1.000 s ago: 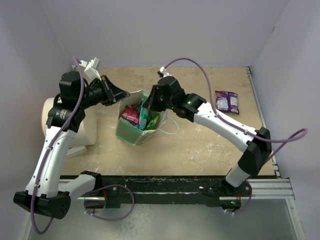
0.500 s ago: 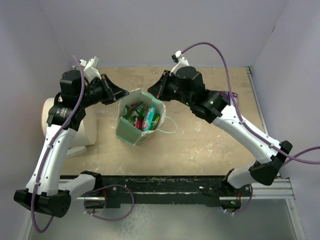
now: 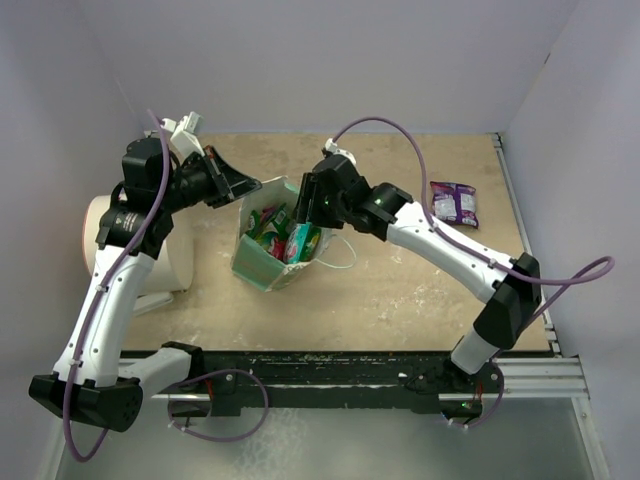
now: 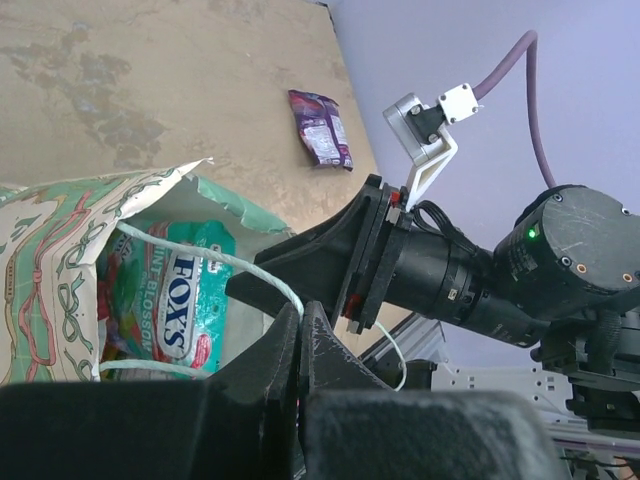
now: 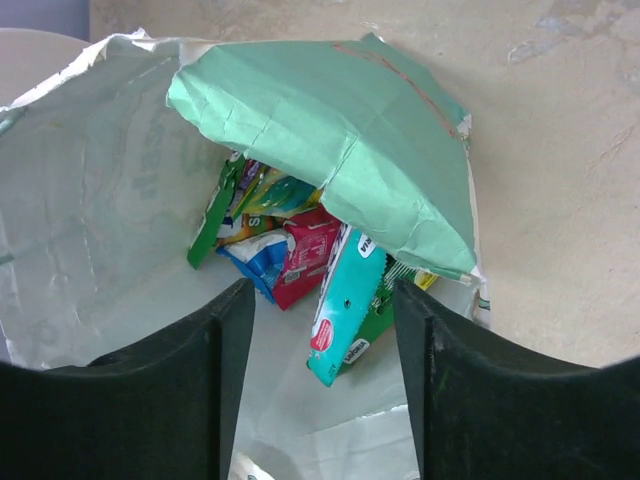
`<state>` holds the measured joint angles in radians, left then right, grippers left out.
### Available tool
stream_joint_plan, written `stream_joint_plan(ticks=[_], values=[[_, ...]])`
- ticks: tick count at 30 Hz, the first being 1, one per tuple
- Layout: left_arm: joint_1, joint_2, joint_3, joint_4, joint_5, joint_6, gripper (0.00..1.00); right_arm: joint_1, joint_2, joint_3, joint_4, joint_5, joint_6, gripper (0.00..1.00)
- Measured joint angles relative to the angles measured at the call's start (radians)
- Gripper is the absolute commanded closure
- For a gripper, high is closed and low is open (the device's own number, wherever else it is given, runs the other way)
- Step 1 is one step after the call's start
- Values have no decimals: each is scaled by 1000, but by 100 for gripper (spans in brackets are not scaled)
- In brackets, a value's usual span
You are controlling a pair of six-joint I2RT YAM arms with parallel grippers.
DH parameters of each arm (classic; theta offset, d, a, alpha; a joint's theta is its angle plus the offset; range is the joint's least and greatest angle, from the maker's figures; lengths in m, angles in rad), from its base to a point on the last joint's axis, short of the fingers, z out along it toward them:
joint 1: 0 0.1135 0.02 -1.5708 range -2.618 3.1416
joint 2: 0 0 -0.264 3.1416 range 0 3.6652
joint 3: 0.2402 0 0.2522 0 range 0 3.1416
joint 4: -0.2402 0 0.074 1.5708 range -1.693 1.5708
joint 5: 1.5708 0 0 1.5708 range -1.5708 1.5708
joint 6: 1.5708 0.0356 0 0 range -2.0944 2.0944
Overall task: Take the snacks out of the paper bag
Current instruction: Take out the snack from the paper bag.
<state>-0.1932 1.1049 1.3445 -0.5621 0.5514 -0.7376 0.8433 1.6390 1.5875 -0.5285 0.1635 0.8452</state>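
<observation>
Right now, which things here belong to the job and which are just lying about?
Job:
bag, its string handle in the shut left claw
snacks inside it
purple packet, already out, far right
right claw, open above the bag's mouth

Lying about:
white cylinder, left of the bag

Bright, even light, soft shadows (near wrist-view foregrounds blurred).

One paper bag; at least four packets inside; one purple packet at two o'clock; one white cylinder at nine.
</observation>
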Motion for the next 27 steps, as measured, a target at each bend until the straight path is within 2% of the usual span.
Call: stream_joint_plan(ticks=[6,11,19,20,27], values=[[0,0,-1,0,9,-3,100,10,13,-2,-11,14,64,39],[0,0,-1,0,29,-3,100,23,85,13,-44,58,148,39],[0,-3,-1,0,60,-2,100,36,190,64,-97,130,237,47],[0,-3,-1,0,64,-2,100,38,200,74,-99,140,244,49],[0,-3,-1,-1,69,1,100,48,261,163,-152,187,280,82]])
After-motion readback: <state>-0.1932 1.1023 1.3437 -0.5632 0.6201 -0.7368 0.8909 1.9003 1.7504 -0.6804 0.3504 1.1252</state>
